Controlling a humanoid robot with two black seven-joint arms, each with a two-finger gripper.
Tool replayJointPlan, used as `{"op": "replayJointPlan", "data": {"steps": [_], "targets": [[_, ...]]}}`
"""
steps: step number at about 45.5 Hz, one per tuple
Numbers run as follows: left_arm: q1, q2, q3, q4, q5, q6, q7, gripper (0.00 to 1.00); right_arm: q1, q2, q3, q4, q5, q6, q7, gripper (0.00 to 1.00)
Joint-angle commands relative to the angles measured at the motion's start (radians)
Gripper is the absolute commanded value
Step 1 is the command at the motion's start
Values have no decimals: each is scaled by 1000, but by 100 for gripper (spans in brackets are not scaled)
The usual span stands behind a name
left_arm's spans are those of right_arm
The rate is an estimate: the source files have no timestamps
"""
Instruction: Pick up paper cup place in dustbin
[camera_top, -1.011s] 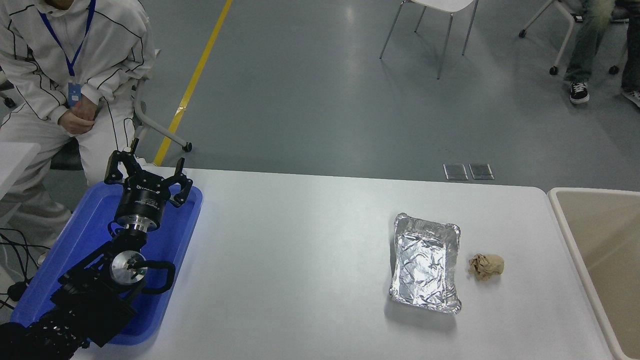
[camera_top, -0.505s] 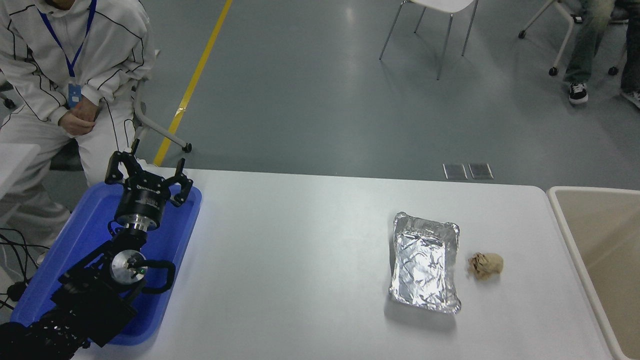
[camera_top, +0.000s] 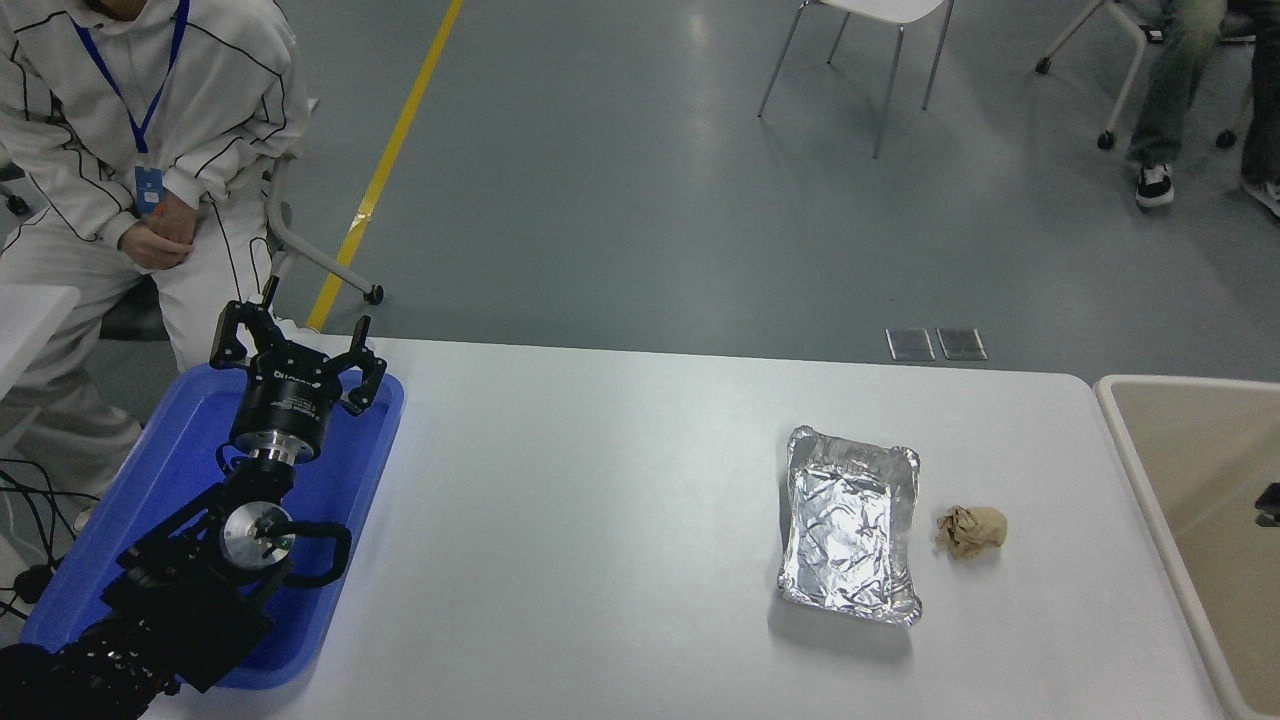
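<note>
No paper cup can be seen anywhere on the white table, so where it is cannot be told from this view. The dustbin, a large beige bin with a thick cream rim, stands against the table's right edge and runs out of the picture. The part of its inside that shows holds no cup. A small dark shape pokes in at the picture's right edge over the bin; it is probably part of the right arm, but too little shows to say whether its fingers are apart or together, or whether it carries anything.

Near the right edge of the table lies a crumpled brown paper ball, and just beside it, toward the middle, a crinkled foil tray. At the table's left edge sits a blue plastic tray. The left gripper is parked over this tray with its fingers spread apart and nothing between them. A person in white sits beyond the far left corner.

Judging by this, the cup may be in the bin or in an unseen gripper; the task's stage cannot be confirmed.
</note>
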Motion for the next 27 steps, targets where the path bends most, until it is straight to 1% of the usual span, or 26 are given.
{"op": "replayJointPlan", "data": {"steps": [1, 8, 16, 18, 22, 27], "targets": [[0, 1, 0, 0, 0, 0, 0, 100, 295, 35, -228, 40, -6, 269, 0, 100], [0, 1, 0, 0, 0, 0, 0, 100, 417, 97, -332, 43, -4, 392, 0, 100], [0, 1, 0, 0, 0, 0, 0, 100, 495, 104, -342, 43, -6, 507, 0, 100], [0, 1, 0, 0, 0, 0, 0, 100, 548, 117, -351, 46, -6, 516, 0, 100], [0, 1, 0, 0, 0, 0, 0, 100, 633, 175, -401, 49, -4, 516, 0, 100], [0, 1, 0, 0, 0, 0, 0, 100, 752, 274, -498, 52, 1, 516, 1, 100]]}}
